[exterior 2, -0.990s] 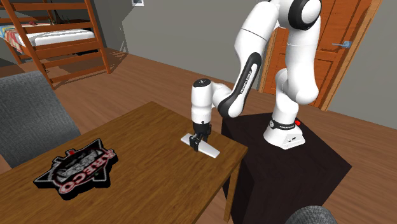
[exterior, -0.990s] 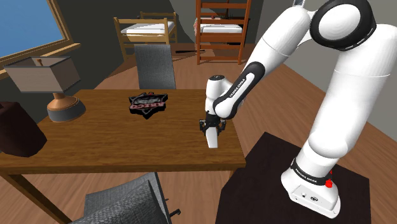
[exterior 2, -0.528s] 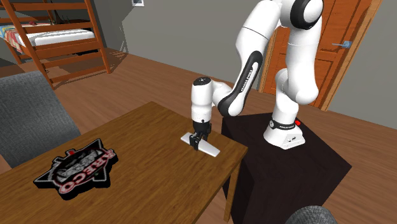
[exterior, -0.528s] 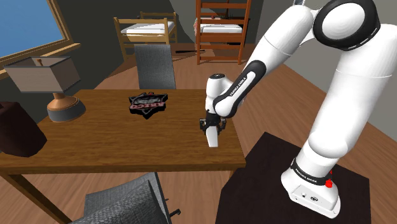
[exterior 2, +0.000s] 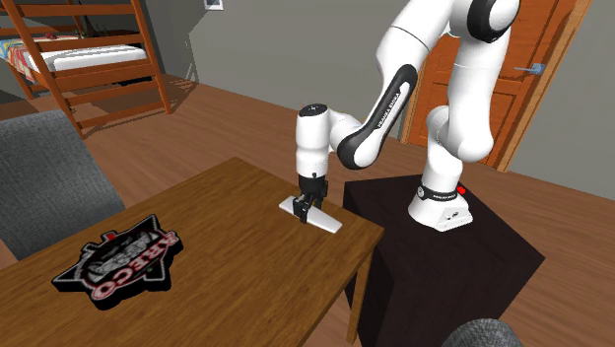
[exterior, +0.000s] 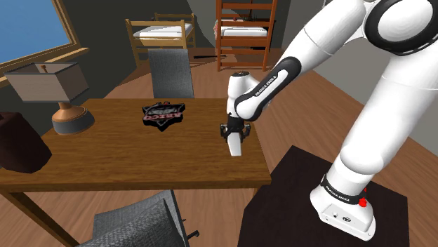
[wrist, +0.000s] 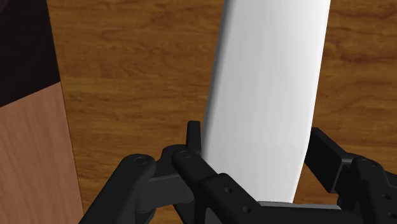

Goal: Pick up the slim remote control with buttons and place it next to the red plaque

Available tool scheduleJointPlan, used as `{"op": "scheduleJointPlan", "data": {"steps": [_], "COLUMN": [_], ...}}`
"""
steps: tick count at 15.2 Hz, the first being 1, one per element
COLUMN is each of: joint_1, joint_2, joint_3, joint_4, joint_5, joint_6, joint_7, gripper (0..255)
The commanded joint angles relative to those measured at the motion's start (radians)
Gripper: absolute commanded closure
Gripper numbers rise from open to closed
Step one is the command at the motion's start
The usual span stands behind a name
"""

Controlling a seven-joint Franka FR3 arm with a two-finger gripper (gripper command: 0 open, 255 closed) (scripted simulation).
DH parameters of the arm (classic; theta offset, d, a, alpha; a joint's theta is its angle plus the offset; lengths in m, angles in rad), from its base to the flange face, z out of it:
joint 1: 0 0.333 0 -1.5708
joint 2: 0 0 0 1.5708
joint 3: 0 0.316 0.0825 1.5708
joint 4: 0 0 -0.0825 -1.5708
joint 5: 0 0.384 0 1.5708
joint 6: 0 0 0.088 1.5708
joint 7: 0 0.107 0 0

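Remote (exterior 2: 325, 220): white, slim, clamped between the gripper's (wrist: 257, 143) 2 fingers, at a corner of the table (exterior: 126, 161). Plaque (exterior: 163, 114): well apart on the table. I'd keep the remote level and clear of the wood before carrying it across.

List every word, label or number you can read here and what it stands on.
"RECCO", seemingly, in red letters on the plaque; its smaller lettering is blurred.
White lettering on the arm's dark forearm band: too small to read.
Lettering on the arm's base ring: too small to read.
No markings on the plain white remote.
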Motion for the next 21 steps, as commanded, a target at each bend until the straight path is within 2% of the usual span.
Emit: {"op": "scheduleJointPlan", "data": {"steps": [1, 11, 21], "joint_1": [0.001, 0.005, 0.070], "joint_2": [-0.026, -0.137, 0.197], "joint_3": [0.001, -0.002, 0.049], "joint_4": [0.005, 0.038, 0.456], "joint_5": [0.012, 0.052, -0.076], "joint_6": [-0.030, -0.172, -0.270], "joint_7": [-0.008, -0.038, 0.160], "gripper": [255, 255, 255]}}
